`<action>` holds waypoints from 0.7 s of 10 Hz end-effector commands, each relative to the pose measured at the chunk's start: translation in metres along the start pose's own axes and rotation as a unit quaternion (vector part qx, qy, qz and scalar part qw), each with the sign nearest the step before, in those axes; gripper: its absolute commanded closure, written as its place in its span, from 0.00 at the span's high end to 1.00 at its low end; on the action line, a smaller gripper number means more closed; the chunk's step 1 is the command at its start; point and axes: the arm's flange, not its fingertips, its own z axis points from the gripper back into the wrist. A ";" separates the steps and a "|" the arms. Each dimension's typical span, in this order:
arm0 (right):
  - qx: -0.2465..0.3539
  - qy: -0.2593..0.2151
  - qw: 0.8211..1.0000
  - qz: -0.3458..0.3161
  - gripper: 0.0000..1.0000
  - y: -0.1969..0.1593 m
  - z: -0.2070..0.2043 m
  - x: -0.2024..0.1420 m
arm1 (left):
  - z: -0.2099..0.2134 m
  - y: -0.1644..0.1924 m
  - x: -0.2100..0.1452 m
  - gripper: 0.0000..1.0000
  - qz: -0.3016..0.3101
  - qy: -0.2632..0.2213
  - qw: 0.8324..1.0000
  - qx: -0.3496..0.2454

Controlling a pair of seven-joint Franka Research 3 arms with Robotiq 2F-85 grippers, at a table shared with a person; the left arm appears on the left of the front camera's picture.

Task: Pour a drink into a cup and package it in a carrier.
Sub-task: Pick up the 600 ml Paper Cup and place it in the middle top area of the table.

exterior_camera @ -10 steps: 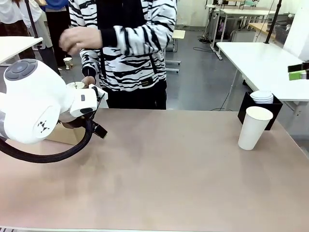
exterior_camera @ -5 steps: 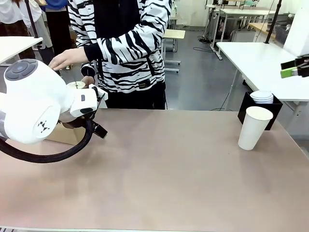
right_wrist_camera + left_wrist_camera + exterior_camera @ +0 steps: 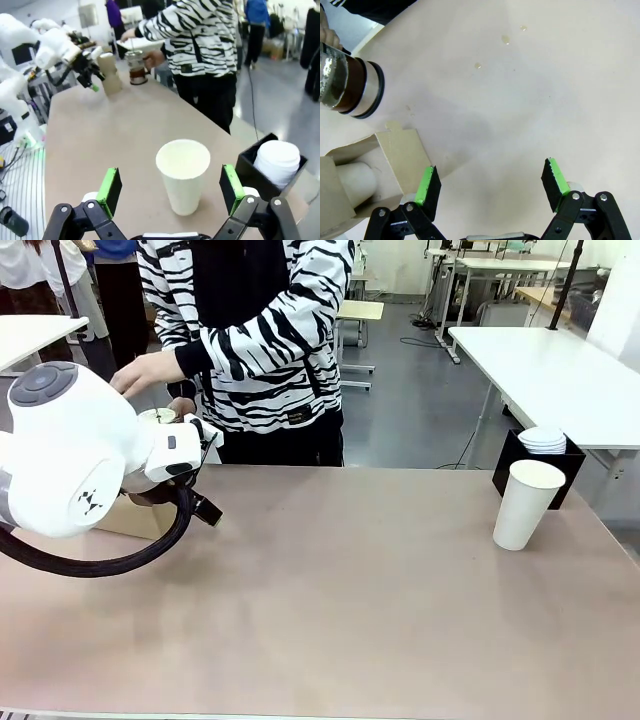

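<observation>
The drink shows as dark liquid in a glass carafe (image 3: 349, 86) at the table's far left edge, with a person's hand (image 3: 150, 57) on the carafe (image 3: 135, 67). The tan carrier (image 3: 367, 162) stands close beside it and has a white cup (image 3: 357, 184) in one hole. My left gripper (image 3: 491, 182) hangs open over bare table just right of the carrier. In the front view my left arm (image 3: 70, 450) covers most of the carrier (image 3: 130, 518). My right gripper (image 3: 170, 189) is open, facing an empty white paper cup (image 3: 183, 172), which also stands at the right (image 3: 527, 503).
A black box of white lids (image 3: 545, 453) stands behind the paper cup at the table's right edge. A person in a striped top (image 3: 260, 330) stands at the far side, both hands near the carafe. A few drops (image 3: 506, 39) lie on the table.
The person's raised hand has come down to the carafe. My right gripper's green pads, seen at the front view's right edge, have left that view. The left arm has held still.
</observation>
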 end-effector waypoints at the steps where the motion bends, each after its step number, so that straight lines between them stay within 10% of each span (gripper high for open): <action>1: 0.021 -0.043 0.999 0.015 1.00 -0.009 -0.007 -0.041 | 0.000 0.000 0.000 1.00 0.000 0.000 1.000 -0.001; 7: 0.017 -0.049 0.999 0.015 1.00 -0.037 -0.082 -0.122 | 0.000 0.000 0.000 1.00 0.000 0.000 1.000 -0.001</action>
